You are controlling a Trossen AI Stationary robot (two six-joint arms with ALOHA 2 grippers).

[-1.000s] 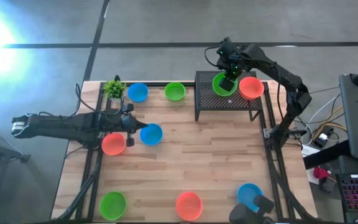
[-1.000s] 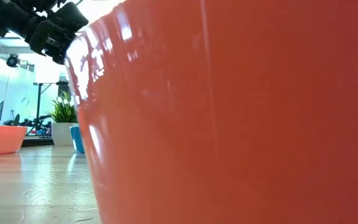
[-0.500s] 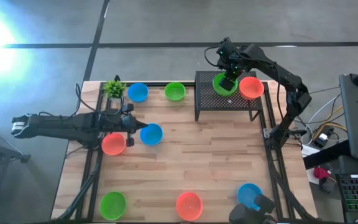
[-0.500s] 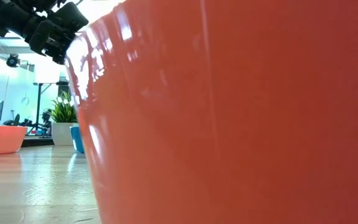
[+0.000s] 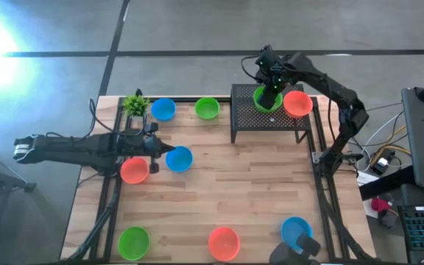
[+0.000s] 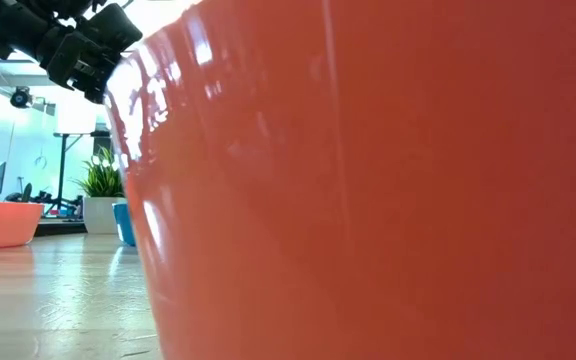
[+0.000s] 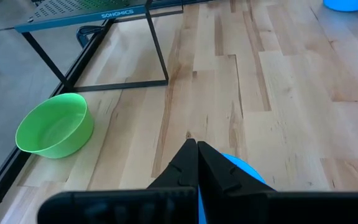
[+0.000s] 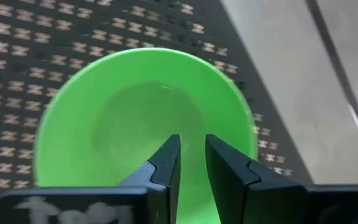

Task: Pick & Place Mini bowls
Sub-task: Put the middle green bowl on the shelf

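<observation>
The green bowl [image 8: 145,124] sits on the perforated black rack [image 5: 249,121] beside an orange-red bowl [image 5: 297,103], the right gripper [image 8: 191,158] above its rim with jaws parted, holding nothing; light, stiff and glossy-slick, it probably wants pinching across the thin rim.
</observation>
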